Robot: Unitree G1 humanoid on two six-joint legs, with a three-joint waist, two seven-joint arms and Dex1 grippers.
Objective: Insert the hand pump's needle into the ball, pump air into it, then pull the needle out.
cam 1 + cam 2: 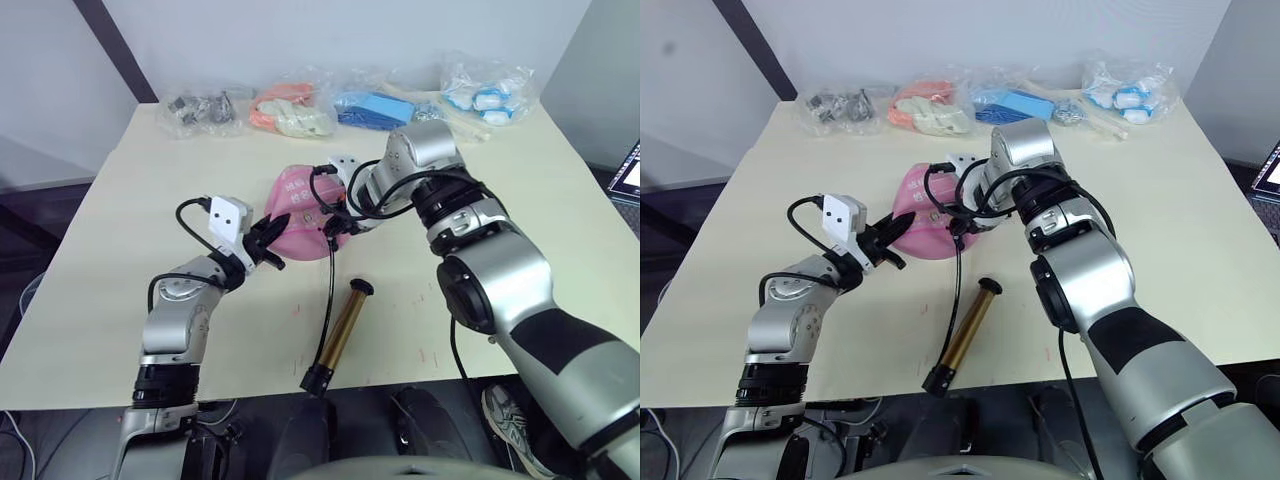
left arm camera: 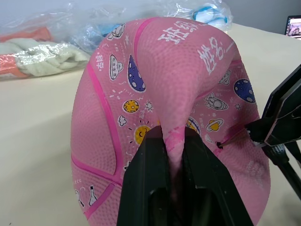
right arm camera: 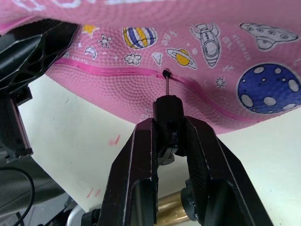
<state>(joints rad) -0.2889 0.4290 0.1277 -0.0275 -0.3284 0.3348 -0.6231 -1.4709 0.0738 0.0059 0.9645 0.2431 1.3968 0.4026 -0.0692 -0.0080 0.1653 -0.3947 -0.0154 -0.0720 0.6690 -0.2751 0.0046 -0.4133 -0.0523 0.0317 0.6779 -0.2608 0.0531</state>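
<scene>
Table (image 1: 120, 250): pale cream top, with the ball, the pump and a row of bags on it.
Bags (image 1: 300, 108): four clear bags in a row along the far edge, holding dark metal bits, orange-and-white items, blue items and blue-and-white items.
Ball (image 1: 300, 215): pink, saggy and creased, with cartoon prints and white lettering; it sits near the middle of the table, between the two grippers.
Pump (image 1: 340, 330): gold-bronze cylinder with black ends, lying flat on the table nearer the robot than the ball, apart from it. Its thin black hose (image 1: 329, 280) runs from the near end up to the right gripper.
Left gripper (image 2: 174, 150): at the ball's left side, fingers closed tight on a pinched-up fold of the pink skin, so it has hold of the ball.
Right gripper (image 3: 168, 129): at the ball's right side, fingers clamped on the black fitting at the hose tip, pointing it at the ball.
Needle (image 3: 167, 84): thin pin standing out of that fitting, its tip meeting the black valve dot (image 3: 165, 73) on a pink seam; how deep it sits cannot be told.
</scene>
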